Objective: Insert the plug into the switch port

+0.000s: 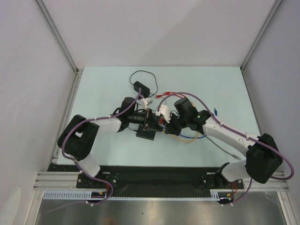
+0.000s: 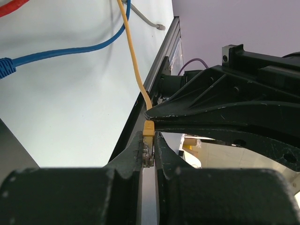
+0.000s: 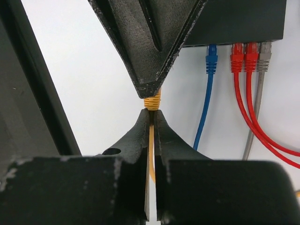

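Note:
The flat black switch (image 3: 234, 21) lies at the top right of the right wrist view, its port edge facing me with blue, two red and grey plugs in it; ports left of the blue one are hidden behind the left finger (image 3: 147, 47). It also shows in the top view (image 1: 146, 134). My left gripper (image 2: 148, 149) is shut on the yellow plug (image 2: 148, 140), clear end inward. My right gripper (image 3: 152, 115) is shut on the yellow cable (image 3: 151, 140) just behind the ribbed boot (image 3: 152, 102). Both grippers meet tip to tip above the table, left (image 1: 151, 121) and right (image 1: 169, 125).
A small black power adapter (image 1: 138, 86) with a thin cord lies at the back. Red (image 1: 169, 96), blue (image 1: 194, 137) and grey (image 1: 226, 149) cables trail over the table right of the switch. A white block (image 1: 164, 111) sits by the grippers. Aluminium rails edge the table.

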Controlling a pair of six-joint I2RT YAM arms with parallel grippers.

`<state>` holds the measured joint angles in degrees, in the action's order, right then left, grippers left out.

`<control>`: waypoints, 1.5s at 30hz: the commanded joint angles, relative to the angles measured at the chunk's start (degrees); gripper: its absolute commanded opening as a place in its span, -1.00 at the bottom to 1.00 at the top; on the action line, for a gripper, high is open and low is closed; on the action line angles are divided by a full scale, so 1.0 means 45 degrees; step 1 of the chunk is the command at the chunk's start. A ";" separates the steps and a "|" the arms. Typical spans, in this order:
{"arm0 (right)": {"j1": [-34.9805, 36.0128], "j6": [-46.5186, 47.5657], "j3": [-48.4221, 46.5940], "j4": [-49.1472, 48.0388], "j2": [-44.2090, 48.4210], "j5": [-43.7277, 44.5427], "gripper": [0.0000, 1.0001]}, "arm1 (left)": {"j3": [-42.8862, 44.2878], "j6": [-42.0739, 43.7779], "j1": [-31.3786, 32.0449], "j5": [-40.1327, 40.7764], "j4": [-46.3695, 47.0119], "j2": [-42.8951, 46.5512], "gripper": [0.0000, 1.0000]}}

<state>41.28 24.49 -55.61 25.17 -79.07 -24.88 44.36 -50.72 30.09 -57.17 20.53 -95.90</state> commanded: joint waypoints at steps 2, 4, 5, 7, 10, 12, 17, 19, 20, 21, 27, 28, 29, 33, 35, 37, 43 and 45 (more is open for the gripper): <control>0.0124 0.0417 0.0093 -0.0163 0.0031 -0.0095 -1.00 | 0.0104 -0.0408 0.0111 -0.0460 0.1393 0.0139 -0.98; 0.0124 0.0359 0.0229 -0.0319 0.0070 0.0119 -1.00 | 0.0084 -0.0448 0.0111 -0.0480 0.1491 0.0178 -0.96; 0.0086 0.0358 0.0288 -0.0436 0.0109 0.0158 -1.00 | 0.0026 -0.0487 0.0111 -0.0499 0.1511 0.0178 -0.96; 0.0066 0.0358 0.0366 -0.0534 0.0110 0.0276 -1.00 | 0.0006 -0.0526 0.0092 -0.0538 0.1607 0.0178 -0.96; 0.0182 0.0339 0.0347 -0.0476 0.0012 0.0491 -0.76 | -0.0014 -0.0721 0.0092 -0.0578 0.1882 0.0178 -0.99; 0.0183 0.0378 0.0347 -0.0437 -0.0046 0.0568 -0.71 | -0.0033 -0.0741 0.0092 -0.0597 0.1882 0.0158 -0.99; 0.0163 0.0378 0.0289 -0.0515 -0.0125 0.0647 -0.86 | -0.0053 -0.0741 0.0092 -0.0558 0.1921 0.0158 -0.99; 0.0163 0.0475 0.0289 -0.0457 -0.0202 0.0608 -0.98 | -0.0072 -0.0780 0.0092 -0.0597 0.1979 0.0178 -0.99; 0.0183 0.0514 0.0289 -0.0456 -0.0203 0.0627 -0.96 | -0.0053 -0.0780 0.0092 -0.0616 0.2018 0.0158 -0.99; 0.0202 0.0515 0.0327 -0.0456 -0.0261 0.0743 -0.90 | -0.0072 -0.0838 0.0111 -0.0636 0.2135 0.0158 -0.99; 0.0203 0.0456 0.0288 -0.0456 -0.0379 0.0745 -0.77 | -0.0150 -0.1014 0.0092 -0.0675 0.2409 0.0158 -0.99; 0.0202 0.0514 0.0289 -0.0476 -0.0359 0.0745 -0.96 | -0.0131 -0.1034 0.0111 -0.0695 0.2409 0.0158 -0.99; 0.0183 0.0515 0.0289 -0.0495 -0.0340 0.0725 -1.00 | -0.0131 -0.1034 0.0092 -0.0695 0.2409 0.0120 -0.99; 0.0047 0.0515 0.0308 -0.0534 -0.0301 0.0568 -1.00 | -0.0073 -0.0840 0.0072 -0.0636 0.2041 0.0158 -0.92; 0.0027 0.0476 0.0269 -0.0554 -0.0359 0.0705 -1.00 | -0.0092 -0.0663 0.0014 -0.0481 0.1824 0.0216 -0.85; 0.0027 0.0456 0.0269 -0.0535 -0.0417 0.0764 -1.00 | -0.0053 -0.0255 -0.0064 -0.0324 0.1146 0.0314 -0.63; 0.0144 0.0066 -0.0004 -0.0300 -0.0925 0.0921 -1.00 | -0.0189 0.1153 -0.0631 0.0106 -0.0559 0.0802 -0.35; 0.0144 0.0065 -0.0121 -0.0358 -0.0906 0.0745 -1.00 | -0.0287 0.1017 -0.0592 0.0125 -0.0307 0.0861 -0.35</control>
<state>41.67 25.50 -54.61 23.70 -82.98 -21.43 43.07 -48.95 27.88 -56.49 19.64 -95.00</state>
